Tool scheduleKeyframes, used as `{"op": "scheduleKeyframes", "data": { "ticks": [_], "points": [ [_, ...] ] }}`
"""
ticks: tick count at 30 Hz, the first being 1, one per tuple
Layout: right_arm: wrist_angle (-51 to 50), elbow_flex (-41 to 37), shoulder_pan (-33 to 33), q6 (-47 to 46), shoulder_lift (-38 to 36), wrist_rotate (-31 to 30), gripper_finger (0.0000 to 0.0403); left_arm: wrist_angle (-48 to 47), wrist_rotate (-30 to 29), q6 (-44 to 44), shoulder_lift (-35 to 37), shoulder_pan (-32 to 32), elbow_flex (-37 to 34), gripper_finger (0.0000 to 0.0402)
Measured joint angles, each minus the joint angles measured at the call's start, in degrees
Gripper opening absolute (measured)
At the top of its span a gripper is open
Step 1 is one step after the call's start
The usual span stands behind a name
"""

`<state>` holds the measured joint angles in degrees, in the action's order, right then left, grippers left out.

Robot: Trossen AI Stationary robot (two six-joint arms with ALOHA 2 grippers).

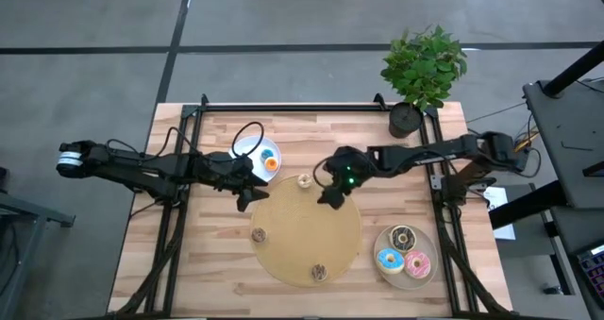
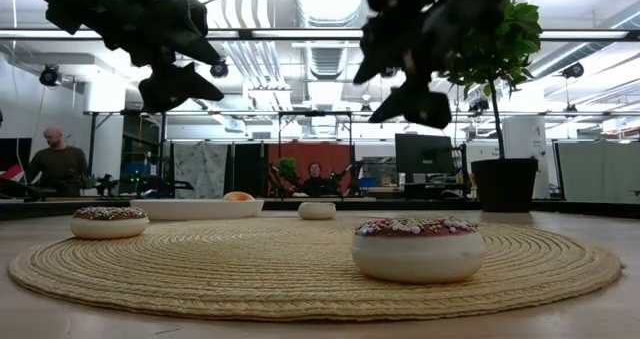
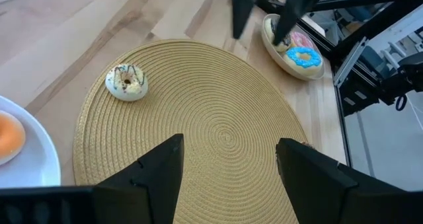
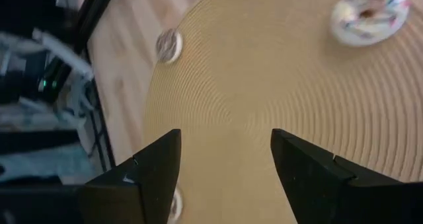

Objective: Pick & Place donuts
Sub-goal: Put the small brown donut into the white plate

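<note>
A round woven mat [image 1: 307,240] lies mid-table with three small donuts resting on it: one at its far edge [image 1: 304,180], one at its left [image 1: 257,234], one at its near edge [image 1: 319,273]. A beige plate [image 1: 427,277] at the near right holds chocolate [image 1: 404,238], blue [image 1: 390,261] and pink [image 1: 416,261] iced donuts. An orange donut [image 1: 270,163] lies on a white plate [image 1: 247,148] at the far left. My left gripper [image 1: 247,200] hovers open over the mat's left far edge, and my right gripper [image 1: 330,198] hovers open over its far part; both are empty.
A potted plant [image 1: 422,70] stands at the table's far right corner. Black frame rails [image 1: 311,106] run along the far edge and both sides. The mat's middle [image 3: 225,131] lies bare between the two grippers. People sit in the room beyond the table.
</note>
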<state>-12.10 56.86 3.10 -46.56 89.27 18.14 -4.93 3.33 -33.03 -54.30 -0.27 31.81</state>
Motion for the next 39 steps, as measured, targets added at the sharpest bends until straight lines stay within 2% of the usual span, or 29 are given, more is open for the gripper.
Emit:
{"op": "scheduleKeyframes", "data": {
  "ticks": [6, 20, 24, 31, 39],
  "points": [
    [0.0, 0.02, -4.5, 0.26, -1.09, 3.84, 0.0226, 0.49, 0.0, -0.11, 0.0, 0.0, 0.0, 0.0213],
    [1.03, 0.02, -15.57, 6.16, 3.13, 3.99, 0.0226, 0.48, -0.02, -0.18, 0.0, 0.0, 0.0, 0.0213],
    [3.68, 0.02, -17.55, 2.76, 5.47, 3.97, 0.0226, 0.69, -0.02, -0.18, 0.0, 0.0, 0.0, 0.0213],
    [15.97, 0.05, -20.12, -6.4, 10.71, 3.85, 0.0226, 0.88, 0.0, -0.22, 0.0, -0.04, 0.0, 0.0213],
    [16.01, 0.04, -21.29, -15.95, 14.38, 3.82, 0.0226, 0.87, 0.3, -0.22, 0.0, -0.04, 0.0, 0.0213]
  ]
}}
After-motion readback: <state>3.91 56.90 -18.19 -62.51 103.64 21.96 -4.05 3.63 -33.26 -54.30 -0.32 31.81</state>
